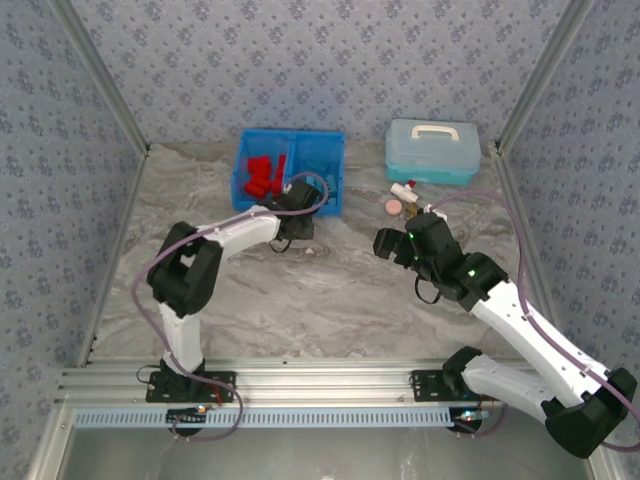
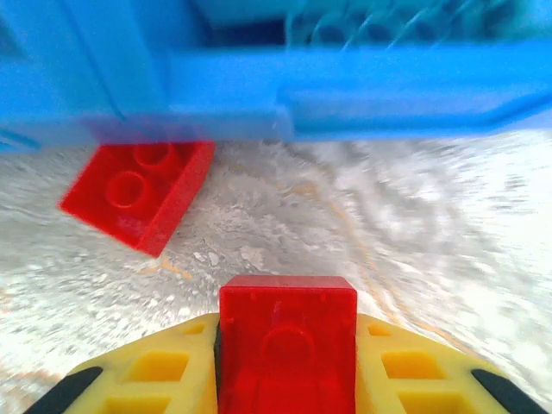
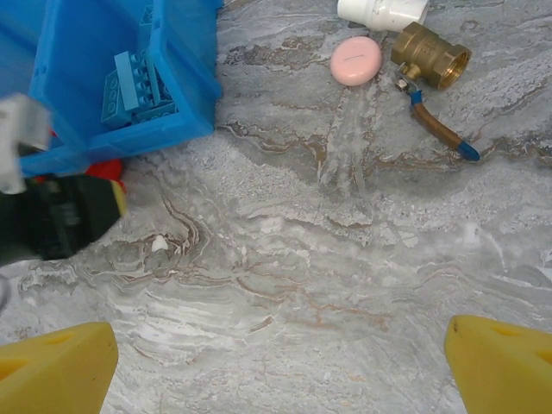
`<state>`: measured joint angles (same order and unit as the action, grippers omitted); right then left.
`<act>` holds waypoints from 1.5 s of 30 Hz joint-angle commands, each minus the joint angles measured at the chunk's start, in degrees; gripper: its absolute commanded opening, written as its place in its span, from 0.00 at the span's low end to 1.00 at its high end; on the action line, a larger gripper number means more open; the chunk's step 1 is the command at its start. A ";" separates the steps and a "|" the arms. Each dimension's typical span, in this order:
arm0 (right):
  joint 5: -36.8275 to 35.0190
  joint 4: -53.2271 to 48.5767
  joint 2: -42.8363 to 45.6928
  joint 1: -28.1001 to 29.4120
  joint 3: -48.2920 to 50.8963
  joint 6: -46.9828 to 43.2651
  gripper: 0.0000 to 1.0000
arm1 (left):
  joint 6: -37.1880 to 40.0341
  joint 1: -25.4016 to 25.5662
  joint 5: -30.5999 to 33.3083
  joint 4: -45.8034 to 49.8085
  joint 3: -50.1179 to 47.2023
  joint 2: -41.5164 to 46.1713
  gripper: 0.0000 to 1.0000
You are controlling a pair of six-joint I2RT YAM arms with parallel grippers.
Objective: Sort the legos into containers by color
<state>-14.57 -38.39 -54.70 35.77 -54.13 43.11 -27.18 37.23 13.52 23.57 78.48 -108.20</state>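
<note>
L fingers (image 2: 147,379) clamped on red lego (image 2: 287,336), low over surface (image 2: 388,241), at near side of blue bin (image 2: 362,86). 2nd red lego (image 2: 138,194) flat on surface, right by bin's near wall. Red legos (image 1: 262,176) piled in left compartment, blue legos (image 3: 134,86) in right. R fingers (image 3: 60,362) wide apart, empty, above surface.

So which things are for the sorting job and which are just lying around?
For the job: blue bin, red legos in it, blue legos, held red lego, red lego on the table.
Just lying about: pale blue case, pink disc, brass valve, white piece.
</note>
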 commanded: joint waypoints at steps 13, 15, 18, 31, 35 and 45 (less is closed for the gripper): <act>-0.93 -0.74 1.50 0.52 0.64 1.76 1.00 | 9.73 -17.25 -1.38 12.62 31.12 -7.71 0.31; -1.36 -1.20 2.28 0.65 0.69 1.87 1.00 | 10.63 -18.38 -2.34 17.04 38.44 -13.36 0.31; -2.03 -1.86 3.29 0.87 0.77 2.15 1.00 | 11.19 -19.43 -3.25 22.48 48.37 -20.98 0.32; -2.75 -2.47 4.03 1.21 0.71 2.65 1.00 | 11.80 -19.92 -6.52 29.80 67.85 -29.68 0.56; -2.92 -1.71 3.01 1.11 0.11 2.08 1.00 | 11.35 -19.41 -8.46 29.62 61.40 -21.71 0.56; -1.56 -1.32 -2.19 1.06 -3.18 0.14 1.00 | 17.05 -17.03 -19.64 3.27 4.59 17.50 0.61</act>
<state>-15.64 -39.13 -56.18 36.53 -54.52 44.34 -13.41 19.77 -0.67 35.11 90.45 -96.66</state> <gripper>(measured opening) 0.999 0.603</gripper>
